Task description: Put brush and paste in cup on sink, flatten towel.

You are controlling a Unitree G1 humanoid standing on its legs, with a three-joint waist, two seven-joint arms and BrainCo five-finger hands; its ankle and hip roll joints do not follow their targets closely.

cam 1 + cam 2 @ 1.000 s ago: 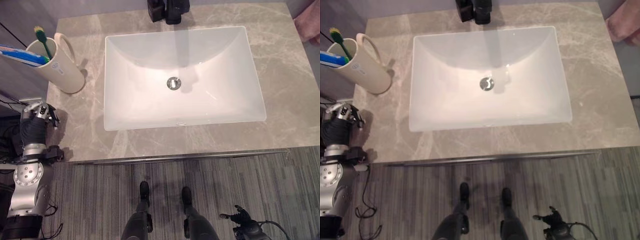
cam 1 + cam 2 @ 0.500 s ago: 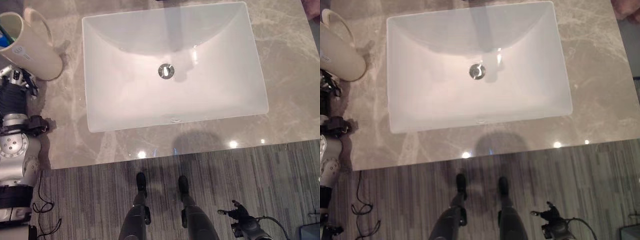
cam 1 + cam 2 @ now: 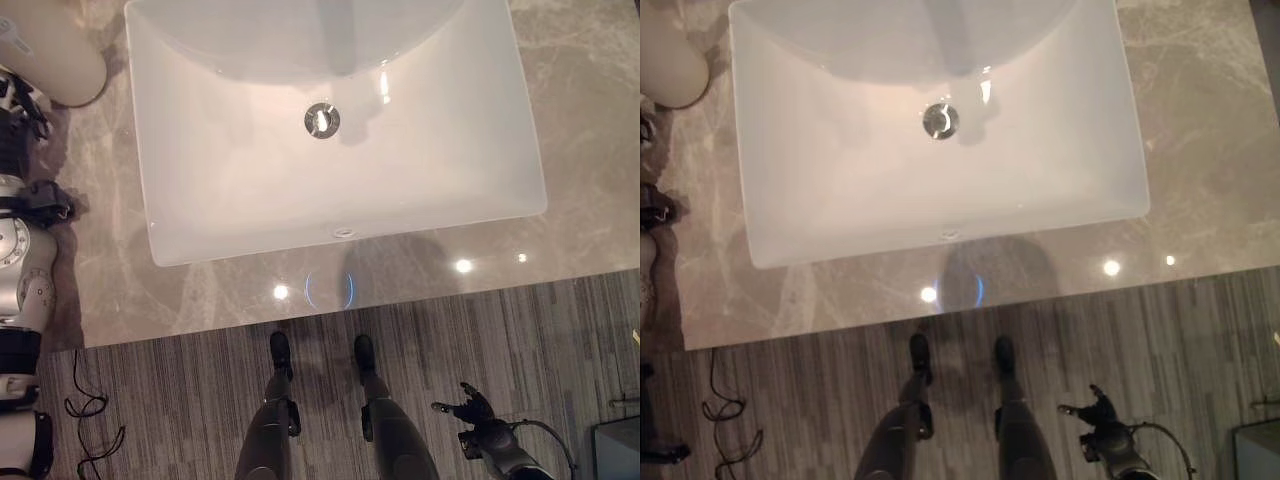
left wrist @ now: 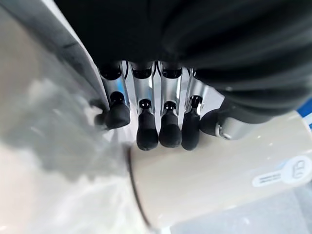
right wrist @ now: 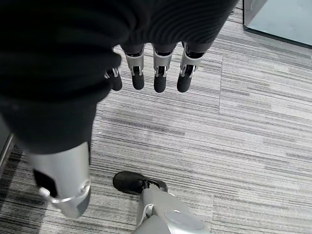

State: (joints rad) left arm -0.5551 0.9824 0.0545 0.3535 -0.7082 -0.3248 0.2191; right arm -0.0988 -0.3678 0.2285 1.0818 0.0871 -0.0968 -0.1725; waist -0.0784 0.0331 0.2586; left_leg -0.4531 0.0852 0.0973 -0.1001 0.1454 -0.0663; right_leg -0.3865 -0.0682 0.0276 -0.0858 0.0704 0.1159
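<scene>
My left hand (image 4: 161, 124) hangs relaxed just beside the cup (image 4: 214, 175) at upper left; I should clear it gently. Right hand (image 5: 151, 73) dangles relaxed, empty.

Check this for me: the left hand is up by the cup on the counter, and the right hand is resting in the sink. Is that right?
Not quite. The left hand is by the cup, but the right hand is not in the sink: the right wrist view shows it hanging over the floor, fingers relaxed and holding nothing.
</scene>
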